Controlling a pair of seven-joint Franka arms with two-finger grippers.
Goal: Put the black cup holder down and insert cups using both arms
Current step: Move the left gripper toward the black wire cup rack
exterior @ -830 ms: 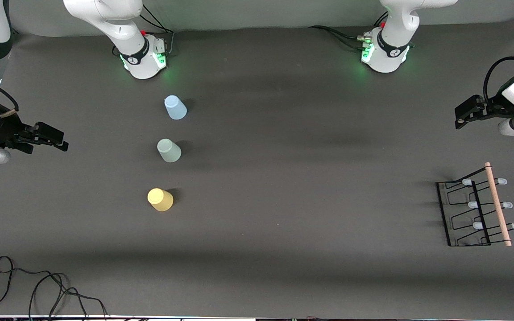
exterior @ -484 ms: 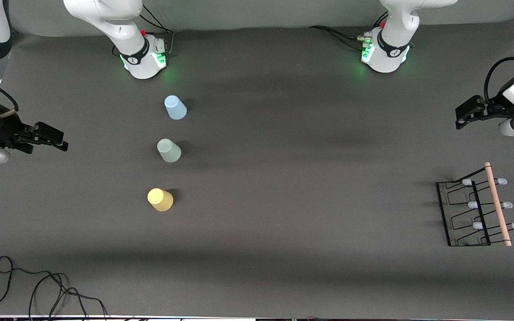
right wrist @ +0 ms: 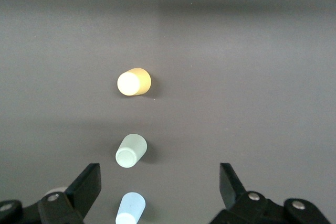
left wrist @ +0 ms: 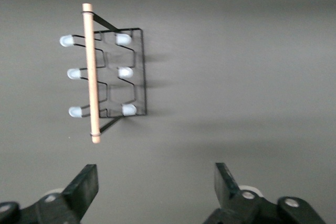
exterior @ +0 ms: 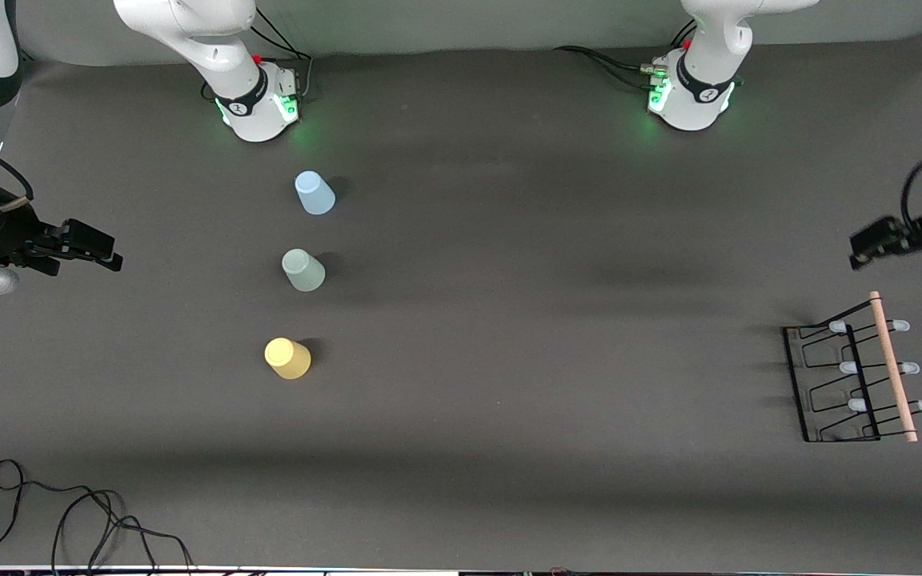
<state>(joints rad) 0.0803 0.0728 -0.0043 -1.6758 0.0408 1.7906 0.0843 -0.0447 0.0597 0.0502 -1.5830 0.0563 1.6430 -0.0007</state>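
My right gripper (exterior: pixel 97 246), jaws spread wide and empty, waits over the right arm's end of the table. Three cups stand upside down in a line near that end: the light blue cup (exterior: pixel 314 193) closest to the right arm's base, the mint green cup (exterior: pixel 302 270) next, the yellow cup (exterior: pixel 287 358) nearest the front camera — each well apart from its neighbour. My left gripper (left wrist: pixel 152 190), also open and empty, hangs over the left arm's end high up, not yet over the black cup holder (exterior: pixel 851 380), which stands close to that table edge. The step in hand, I judge, is lifting the holder: centre over the wooden handle (left wrist: pixel 91 72), jaws square across it, clear of the pale pegs. The bare middle of the table (exterior: pixel 557 320) offers ample room for setting it down — only the edge beside the holder is tight.
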